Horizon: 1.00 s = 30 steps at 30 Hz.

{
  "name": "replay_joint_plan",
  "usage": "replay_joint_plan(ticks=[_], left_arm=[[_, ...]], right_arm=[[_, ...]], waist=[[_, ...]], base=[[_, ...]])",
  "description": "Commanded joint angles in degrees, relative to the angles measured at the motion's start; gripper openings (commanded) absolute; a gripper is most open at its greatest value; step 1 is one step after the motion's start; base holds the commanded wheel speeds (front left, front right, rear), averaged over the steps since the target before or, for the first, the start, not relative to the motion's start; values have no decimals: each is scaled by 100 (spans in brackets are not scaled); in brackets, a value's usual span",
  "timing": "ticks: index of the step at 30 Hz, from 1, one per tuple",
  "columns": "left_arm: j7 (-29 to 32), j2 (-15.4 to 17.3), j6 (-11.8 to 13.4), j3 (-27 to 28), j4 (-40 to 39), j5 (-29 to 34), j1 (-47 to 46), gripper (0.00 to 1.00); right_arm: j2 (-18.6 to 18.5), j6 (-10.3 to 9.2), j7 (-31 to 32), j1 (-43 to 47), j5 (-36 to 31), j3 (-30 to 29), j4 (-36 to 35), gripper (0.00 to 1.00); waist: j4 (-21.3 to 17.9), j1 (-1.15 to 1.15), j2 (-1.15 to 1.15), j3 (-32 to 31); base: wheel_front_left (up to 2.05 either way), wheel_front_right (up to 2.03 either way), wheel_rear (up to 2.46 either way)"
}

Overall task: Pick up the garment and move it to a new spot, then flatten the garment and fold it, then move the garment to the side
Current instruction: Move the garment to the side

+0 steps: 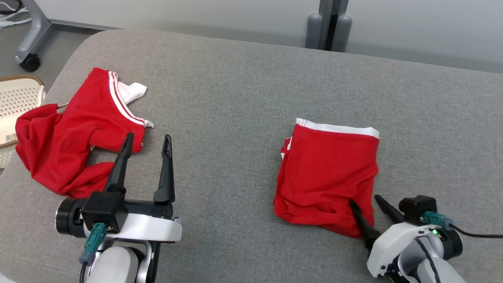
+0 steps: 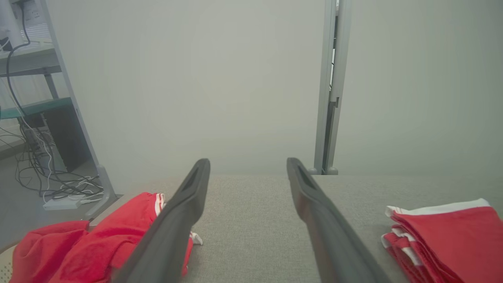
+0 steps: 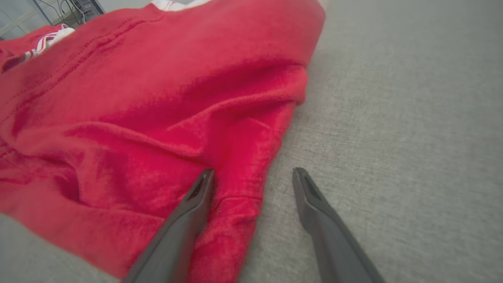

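The garment (image 1: 328, 177) lies folded into a red rectangle with a white band along its far edge, right of centre on the grey cushioned surface (image 1: 235, 98). The left wrist view has it as a layered stack (image 2: 452, 236) at the lower right. My right gripper (image 1: 364, 199) is open at its near right corner. In the right wrist view (image 3: 253, 171) the left finger rests against the red cloth (image 3: 137, 118) and the right finger stands over bare grey fabric. Nothing is pinched. My left gripper (image 1: 148, 136) stands open at the lower left, fingers (image 2: 188, 204) pointing away, holding nothing.
Another red garment (image 1: 74, 149) with striped trim and a white sleeve lies crumpled at the left edge, just left of my left gripper, seen too in the left wrist view (image 2: 106, 243). A pale basket (image 1: 15, 98) sits beyond that edge. Grey posts (image 1: 329, 31) stand behind.
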Motion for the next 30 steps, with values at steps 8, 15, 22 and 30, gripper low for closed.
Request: replay_joint_plan(ticks=[8,15,22,30], left_arm=[[-29,-85,-80,174,2,125,-62,100],[-25,-114,-150,253,-69,210,-97,100],[-24,-78,-245,272,-191,326,-286,100],[-15,13,-404,94,-210,479,-667,100]], right_arm=[[64,10,73,-162,251,432,340,0],[-218,5,-136,-330,167,587,198,0],[-970,7,-417,-617,-111,526,8,0],[-2018,7,-865,-1230,-204,307,703,0]], waist=[[-119,0,0,43],[-596,0,0,141],[-1436,0,0,465],[-2092,0,0,863]], base=[[0,0,0],[0,0,0],[0,0,0],[0,0,0]])
